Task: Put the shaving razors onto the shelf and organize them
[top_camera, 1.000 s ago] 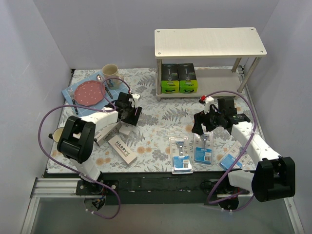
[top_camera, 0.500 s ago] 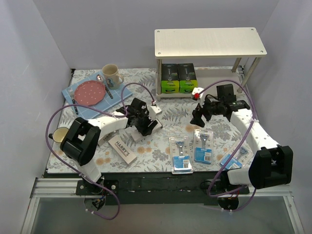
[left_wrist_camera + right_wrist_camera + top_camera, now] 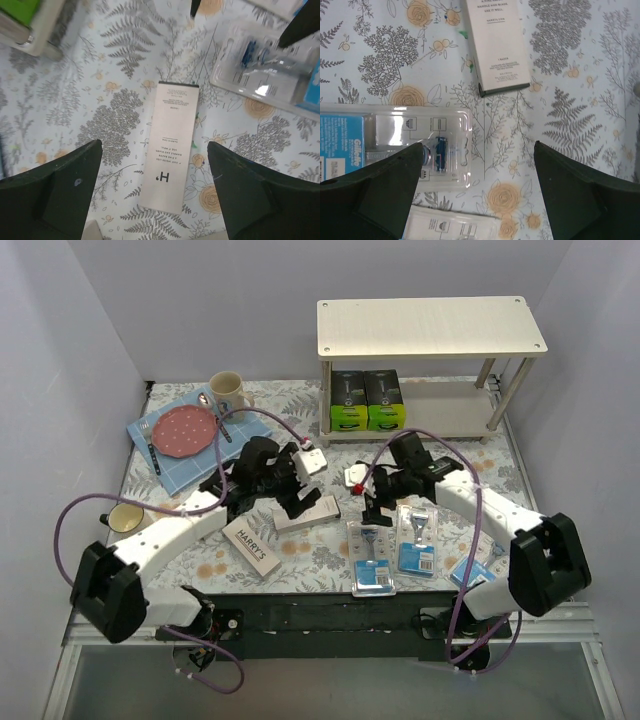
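The shelf (image 3: 430, 340) stands at the back right, with two black-and-green razor boxes (image 3: 367, 400) on its lower board. My left gripper (image 3: 292, 502) is open above a white Harry's box (image 3: 308, 516); in the left wrist view that box (image 3: 170, 145) lies flat on the cloth between my spread fingers (image 3: 60, 185). A second Harry's box (image 3: 252, 545) lies nearer the front. My right gripper (image 3: 375, 508) is open and empty above a blue-carded blister pack (image 3: 372, 558), which also shows in the right wrist view (image 3: 415, 145). Two more blister packs (image 3: 417, 540) (image 3: 475, 570) lie to the right.
A cream mug (image 3: 228, 392) and a pink plate (image 3: 185, 430) with cutlery sit on a blue mat at the back left. Another mug (image 3: 125, 517) stands at the left edge. White walls close in the table's left, back and right.
My left gripper moved right to the table's middle; the white box now lies under its open jaws. My right gripper swung left from near the shelf to over the blister packs.
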Robot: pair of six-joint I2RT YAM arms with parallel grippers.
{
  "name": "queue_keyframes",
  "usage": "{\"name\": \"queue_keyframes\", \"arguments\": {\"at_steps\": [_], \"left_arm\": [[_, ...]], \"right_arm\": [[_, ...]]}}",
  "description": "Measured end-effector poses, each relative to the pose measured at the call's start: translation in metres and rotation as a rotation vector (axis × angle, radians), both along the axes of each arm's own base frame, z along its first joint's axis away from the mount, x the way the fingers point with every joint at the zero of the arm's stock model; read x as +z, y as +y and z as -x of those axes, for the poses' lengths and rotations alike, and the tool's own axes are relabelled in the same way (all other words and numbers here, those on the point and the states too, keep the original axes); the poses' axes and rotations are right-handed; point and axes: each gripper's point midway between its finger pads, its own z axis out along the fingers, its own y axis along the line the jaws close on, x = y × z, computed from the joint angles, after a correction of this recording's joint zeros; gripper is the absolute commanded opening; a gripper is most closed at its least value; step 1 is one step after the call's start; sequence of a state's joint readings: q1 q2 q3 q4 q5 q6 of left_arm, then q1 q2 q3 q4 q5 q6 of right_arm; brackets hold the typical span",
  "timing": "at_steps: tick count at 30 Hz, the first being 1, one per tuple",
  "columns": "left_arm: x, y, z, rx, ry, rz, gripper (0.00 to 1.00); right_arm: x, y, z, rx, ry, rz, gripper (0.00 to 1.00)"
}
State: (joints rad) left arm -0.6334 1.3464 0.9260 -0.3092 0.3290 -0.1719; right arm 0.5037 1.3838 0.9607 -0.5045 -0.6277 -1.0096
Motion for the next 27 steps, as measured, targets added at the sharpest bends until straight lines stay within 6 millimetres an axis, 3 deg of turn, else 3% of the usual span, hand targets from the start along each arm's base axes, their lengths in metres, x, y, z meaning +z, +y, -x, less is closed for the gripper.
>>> {"name": "queue_keyframes", "arguments": {"at_steps": [4,7,11,14,19,24,27], "left_arm": [[0.058,0.01,0.005,0.102,-0.047,0.128,0.86],[0.075,0.033,-0.009,0.228,-0.046,0.175,0.86],[0.074,0.089,-0.043,0.48,-0.019,0.198,0.86],[0.075,0.112,-0.051,0.576,0.0,0.227,0.86],[0.087,0.129,-0.045,0.63,-0.003,0.278,0.86],[0.094,0.135,-0.041,0.641,-0.014,0.298,0.86],[0.091,0.135,-0.04,0.641,-0.006,0.3,0.85]], "right_arm": [[-0.019,0.027,-0.003,0.083,-0.009,0.026,0.98],[-0.034,0.044,-0.008,0.129,0.0,0.054,0.98],[-0.046,0.067,-0.024,0.165,-0.007,0.071,0.98],[-0.052,0.084,-0.036,0.181,-0.014,0.076,0.98],[-0.06,0.104,-0.045,0.22,-0.02,0.088,0.97],[-0.076,0.108,-0.03,0.273,0.0,0.133,0.95],[-0.081,0.106,-0.022,0.291,0.006,0.15,0.89]]}}
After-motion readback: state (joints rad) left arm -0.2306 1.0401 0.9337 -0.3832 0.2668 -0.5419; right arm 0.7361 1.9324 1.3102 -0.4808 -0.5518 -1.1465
